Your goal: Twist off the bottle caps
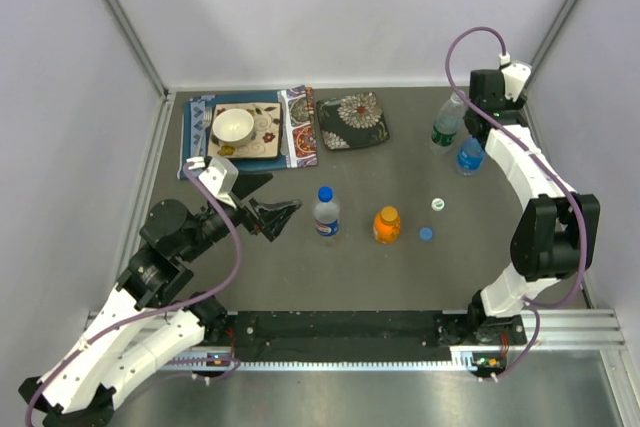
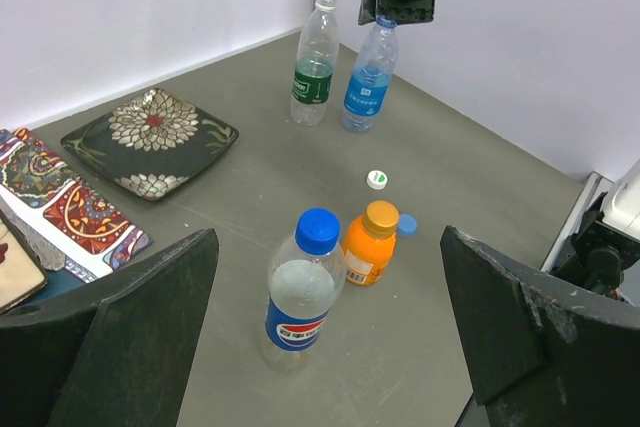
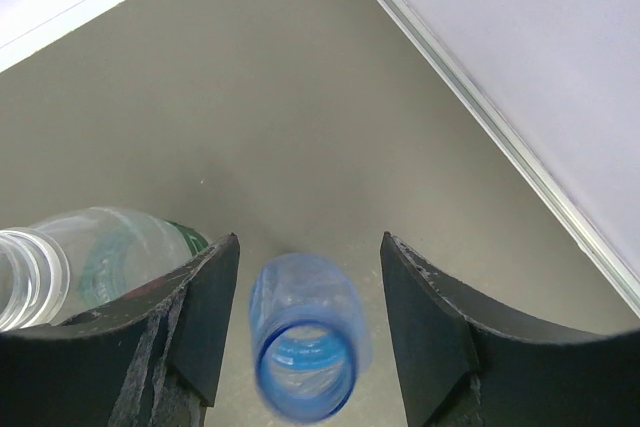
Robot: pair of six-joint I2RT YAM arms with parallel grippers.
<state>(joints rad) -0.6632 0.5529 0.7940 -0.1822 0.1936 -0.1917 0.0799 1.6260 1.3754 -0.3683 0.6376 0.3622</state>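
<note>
While both my grippers are released, contents read: right gripper [image 3: 310, 247], fingers spread, straddling the open mouth of the blue-tinted bottle [image 3: 305, 347] at the table [image 2: 480, 247] far right corner; green-label bottle [image 2: 313, 67] just beside it, uncapped; left gripper [image 2: 328, 247], fingers spread, facing the blue-red label bottle [image 2: 300, 297] and the orange bottle [image 2: 370, 247], both capped; white cap [image 2: 377, 179] and blue cap [image 2: 406, 224] lying loose.

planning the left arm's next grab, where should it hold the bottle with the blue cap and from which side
Probably the blue cap, from straight above: the bottle stands upright, cap on, with nothing over it. The orange bottle stands close beside it, so a grip low on the body from that side looks tight.
</note>
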